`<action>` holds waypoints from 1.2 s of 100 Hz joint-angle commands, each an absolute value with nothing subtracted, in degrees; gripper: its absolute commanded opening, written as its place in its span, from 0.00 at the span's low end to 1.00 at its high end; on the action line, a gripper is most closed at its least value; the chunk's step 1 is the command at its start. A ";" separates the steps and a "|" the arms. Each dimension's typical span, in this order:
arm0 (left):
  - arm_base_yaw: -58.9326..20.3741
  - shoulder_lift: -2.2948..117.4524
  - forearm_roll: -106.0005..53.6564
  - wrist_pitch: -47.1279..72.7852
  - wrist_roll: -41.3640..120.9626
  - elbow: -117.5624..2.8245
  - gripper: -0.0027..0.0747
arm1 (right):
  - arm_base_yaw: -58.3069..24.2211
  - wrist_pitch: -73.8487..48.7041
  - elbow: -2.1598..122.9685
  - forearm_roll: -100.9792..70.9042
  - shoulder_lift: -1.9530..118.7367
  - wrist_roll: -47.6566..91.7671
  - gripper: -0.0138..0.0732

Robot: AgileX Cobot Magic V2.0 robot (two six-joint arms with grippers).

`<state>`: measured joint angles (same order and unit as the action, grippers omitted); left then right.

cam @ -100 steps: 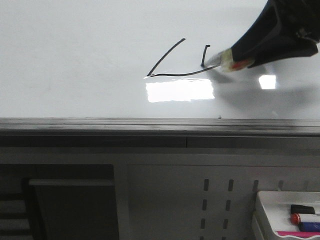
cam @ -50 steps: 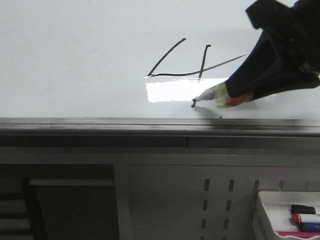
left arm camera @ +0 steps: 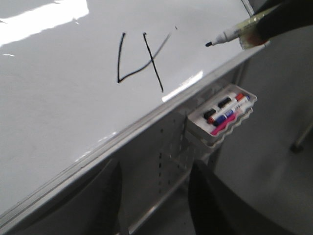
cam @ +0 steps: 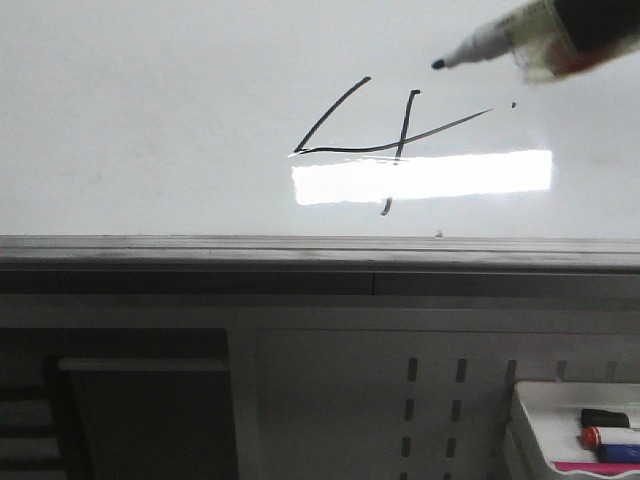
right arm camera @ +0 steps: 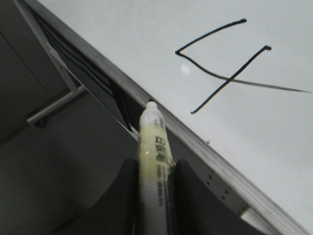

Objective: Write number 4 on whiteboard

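Note:
The number 4 (cam: 400, 146) is drawn in thin black line on the whiteboard (cam: 150, 120), partly over a bright light patch. It also shows in the left wrist view (left arm camera: 152, 59) and the right wrist view (right arm camera: 230, 78). My right gripper (right arm camera: 155, 164) is shut on a pale yellowish marker (right arm camera: 155, 147). In the front view the marker (cam: 500, 40) hangs at the top right, its black tip off the board, up and right of the 4. My left gripper (left arm camera: 155, 164) is open and empty below the board's edge.
The board's grey metal edge (cam: 300, 250) runs across the front view. Below it is a grey perforated panel (cam: 350, 400). A white tray (cam: 522, 400) holding several markers hangs at the lower right and also shows in the left wrist view (left arm camera: 195, 128).
The marker drew the vertical stroke of the 4 down through the crossbar. It then lifted off the board and moved up and to the right with my right gripper.

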<state>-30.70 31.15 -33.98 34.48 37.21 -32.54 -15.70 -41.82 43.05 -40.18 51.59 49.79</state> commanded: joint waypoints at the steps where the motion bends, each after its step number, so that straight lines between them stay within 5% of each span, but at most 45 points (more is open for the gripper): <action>1: -30.56 37.93 -40.67 35.83 46.74 -38.10 0.45 | -16.98 -42.58 44.93 -39.04 50.85 52.12 0.11; 37: -32.88 55.79 -49.90 51.56 65.59 -53.20 0.45 | -34.81 -35.60 46.03 -36.25 51.61 62.48 0.11; 57: -40.43 59.75 -46.78 50.29 66.53 -55.63 0.48 | -44.62 -29.08 49.38 -33.86 56.82 62.48 0.11; 89: -43.84 60.88 -43.56 44.58 66.53 -55.63 0.46 | -48.30 -29.11 54.05 -32.23 63.70 62.48 0.11; 120: -43.84 60.88 -40.68 44.91 66.42 -55.63 0.11 | -49.18 -28.95 54.11 -31.69 63.75 62.48 0.11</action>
<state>-43.30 61.48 -39.55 46.77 66.80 -53.60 -49.15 -32.20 52.04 -30.41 64.43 62.03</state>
